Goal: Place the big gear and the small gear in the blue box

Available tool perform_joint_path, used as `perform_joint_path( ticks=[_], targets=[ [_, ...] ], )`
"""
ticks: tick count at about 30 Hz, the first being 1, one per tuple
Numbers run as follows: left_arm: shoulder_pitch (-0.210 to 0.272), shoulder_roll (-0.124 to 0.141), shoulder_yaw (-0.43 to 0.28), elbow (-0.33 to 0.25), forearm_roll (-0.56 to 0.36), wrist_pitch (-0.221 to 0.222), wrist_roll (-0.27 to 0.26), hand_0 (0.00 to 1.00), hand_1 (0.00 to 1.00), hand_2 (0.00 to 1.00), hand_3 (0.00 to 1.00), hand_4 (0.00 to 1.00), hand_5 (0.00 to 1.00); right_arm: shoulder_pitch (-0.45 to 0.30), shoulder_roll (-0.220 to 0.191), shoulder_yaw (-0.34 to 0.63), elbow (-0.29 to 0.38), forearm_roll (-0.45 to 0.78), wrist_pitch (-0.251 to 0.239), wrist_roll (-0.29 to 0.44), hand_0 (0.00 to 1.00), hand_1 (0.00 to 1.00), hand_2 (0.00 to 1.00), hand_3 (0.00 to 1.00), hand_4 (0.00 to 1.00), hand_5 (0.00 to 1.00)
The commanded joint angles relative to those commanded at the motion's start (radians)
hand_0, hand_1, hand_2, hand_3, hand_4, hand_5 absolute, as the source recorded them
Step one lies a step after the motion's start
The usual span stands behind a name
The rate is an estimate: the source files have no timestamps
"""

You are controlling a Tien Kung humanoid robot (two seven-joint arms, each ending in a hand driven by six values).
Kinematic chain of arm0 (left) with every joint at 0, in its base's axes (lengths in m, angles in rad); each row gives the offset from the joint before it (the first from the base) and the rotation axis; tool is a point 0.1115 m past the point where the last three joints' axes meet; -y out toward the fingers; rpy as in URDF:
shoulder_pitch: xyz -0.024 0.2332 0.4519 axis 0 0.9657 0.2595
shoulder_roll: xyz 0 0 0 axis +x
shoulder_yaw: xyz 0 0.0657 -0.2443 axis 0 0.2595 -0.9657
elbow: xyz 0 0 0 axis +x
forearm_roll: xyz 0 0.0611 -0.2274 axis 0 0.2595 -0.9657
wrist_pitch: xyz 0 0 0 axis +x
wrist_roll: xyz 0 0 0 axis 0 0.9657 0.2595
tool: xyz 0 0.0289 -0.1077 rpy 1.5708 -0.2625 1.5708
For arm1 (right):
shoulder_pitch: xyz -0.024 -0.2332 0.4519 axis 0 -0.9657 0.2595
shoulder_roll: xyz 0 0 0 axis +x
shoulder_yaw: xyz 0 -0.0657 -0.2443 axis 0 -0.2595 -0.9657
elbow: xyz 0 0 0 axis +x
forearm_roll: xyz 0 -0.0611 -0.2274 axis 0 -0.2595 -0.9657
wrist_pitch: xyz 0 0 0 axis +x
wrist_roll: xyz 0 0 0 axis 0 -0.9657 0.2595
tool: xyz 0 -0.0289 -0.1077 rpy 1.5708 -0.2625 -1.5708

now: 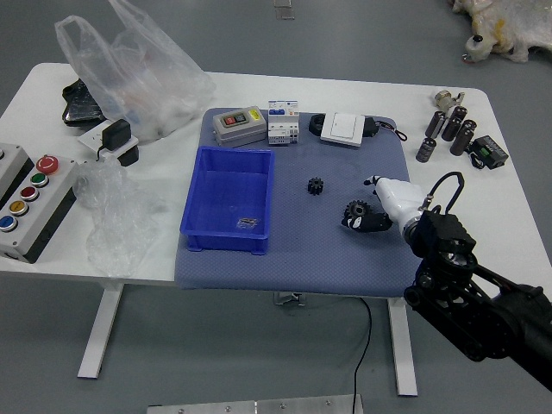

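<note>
Right hand [401, 204]: fingers standing apart, straddling the big gear [356, 209]; clean grasping is calling for centred fingertips and even, gentle closing before lifting.

One big gear [356, 210], one small gear [316, 185], one blue box [228, 198], two control boxes [60, 191], five buttons [47, 164] on one, four black cylinders [462, 138], two heaps of clear plastic [159, 82].
</note>
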Motion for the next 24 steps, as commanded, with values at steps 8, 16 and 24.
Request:
perform_joint_path(
  ticks=[8,16,24],
  targets=[
    [-0.001,-0.003,-0.002,0.0,0.001,-0.001,0.001,0.617,0.47,0.493,0.649,0.691,0.306,0.008,-0.003,-0.031,-0.02,0.033,-0.012,0.004,0.217,0.345,0.695,0.801,0.836,0.333],
    [-0.006,-0.001,0.0,0.0,-0.002,-0.003,-0.004,0.618,0.473,0.494,0.651,0.692,0.317,0.013,-0.007,-0.049,-0.024,0.052,-0.021,0.01,0.203,0.326,0.478,0.533,0.642,0.165],
    [-0.006,-0.003,0.004,0.0,-0.005,-0.002,-0.005,0.617,0.473,0.494,0.651,0.692,0.318,0.016,-0.007,-0.057,-0.028,0.064,-0.049,0.018,0.194,0.316,0.424,0.429,0.64,0.151]
  ],
)
